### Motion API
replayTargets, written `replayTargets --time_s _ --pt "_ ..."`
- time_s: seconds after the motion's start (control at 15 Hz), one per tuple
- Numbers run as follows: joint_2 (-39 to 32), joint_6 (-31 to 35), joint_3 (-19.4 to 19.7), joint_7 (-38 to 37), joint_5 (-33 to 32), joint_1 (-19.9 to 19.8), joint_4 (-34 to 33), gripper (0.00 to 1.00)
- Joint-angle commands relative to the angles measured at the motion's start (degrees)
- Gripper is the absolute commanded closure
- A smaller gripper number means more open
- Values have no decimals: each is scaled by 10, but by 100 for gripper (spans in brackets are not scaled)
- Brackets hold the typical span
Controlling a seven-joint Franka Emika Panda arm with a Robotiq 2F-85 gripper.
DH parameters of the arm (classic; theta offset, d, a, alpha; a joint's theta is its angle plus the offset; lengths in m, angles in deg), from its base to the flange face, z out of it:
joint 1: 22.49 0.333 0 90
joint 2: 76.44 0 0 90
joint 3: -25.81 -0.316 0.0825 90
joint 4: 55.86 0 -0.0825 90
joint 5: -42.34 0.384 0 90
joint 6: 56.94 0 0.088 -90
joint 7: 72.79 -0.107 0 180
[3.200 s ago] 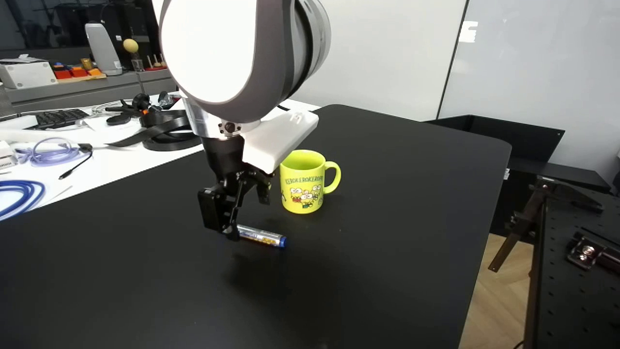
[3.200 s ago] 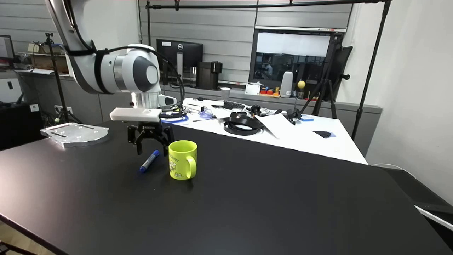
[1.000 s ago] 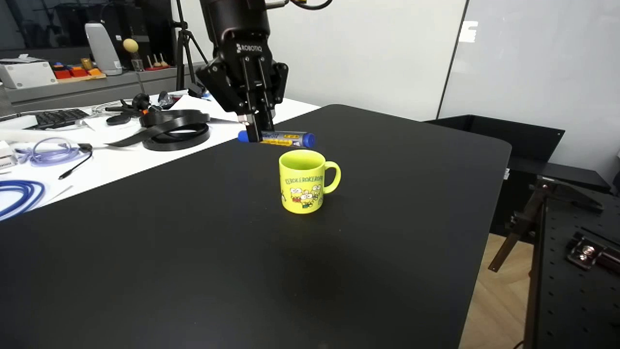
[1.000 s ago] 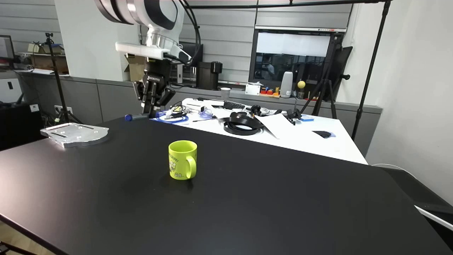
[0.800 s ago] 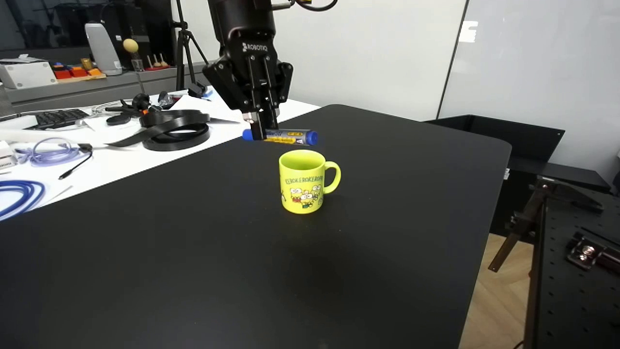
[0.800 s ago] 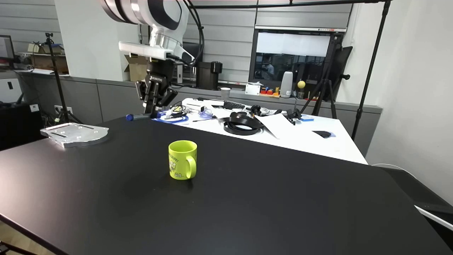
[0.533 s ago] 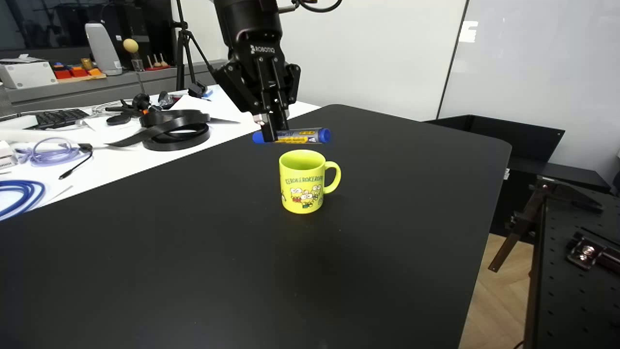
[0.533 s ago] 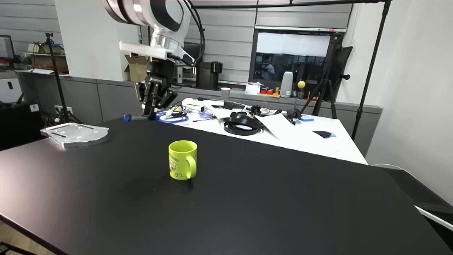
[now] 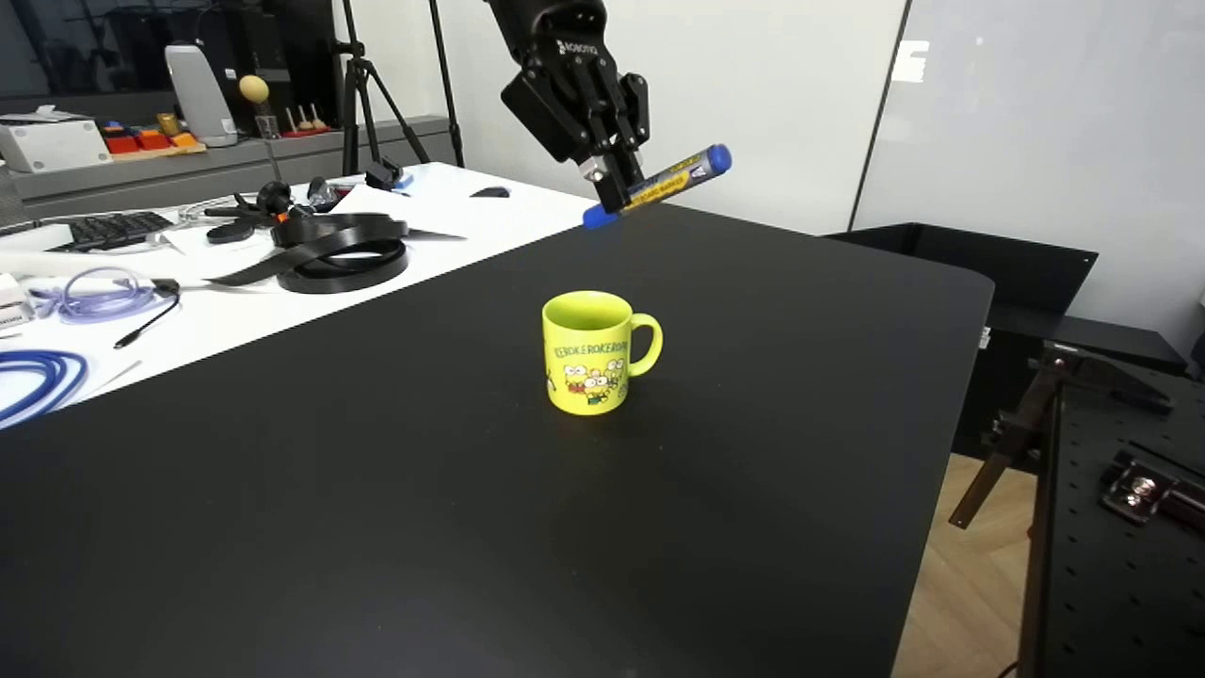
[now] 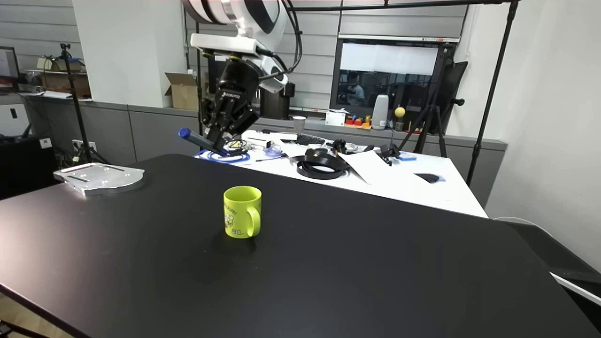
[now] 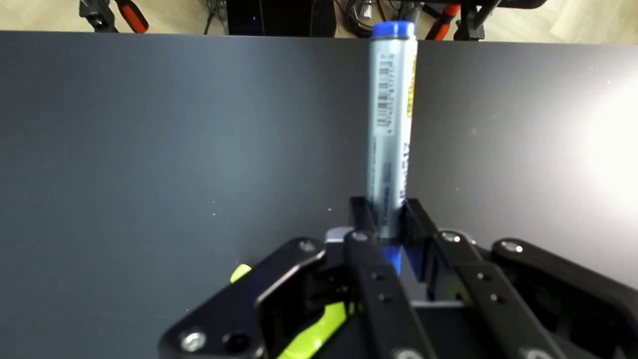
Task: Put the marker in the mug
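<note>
site presents as a robotics lab, evidenced by a jointed arm [image 10: 253,28] carrying the jaws. beyond the jaws, in both exterior views, are a tripod [image 9: 353,77] and a white desk [image 10: 408,190] bearing a keyboard [image 9: 118,229] and coiled blue cable [image 9: 38,356].

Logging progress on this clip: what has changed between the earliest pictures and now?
The gripper has closed on the marker, lifted it off the black table and tilted its longer free end upward. The yellow mug stayed upright in its place.
</note>
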Motion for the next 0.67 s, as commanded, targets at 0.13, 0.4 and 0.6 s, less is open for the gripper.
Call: replayTargets --time_s 0.13,0.4,0.6 --pt "-79 -39 5 30 -9 -17 -85 95" --pt "-125 -38 2 51 -3 -25 -115 95" --pt "-150 -42 2 55 -1 -30 -135 95"
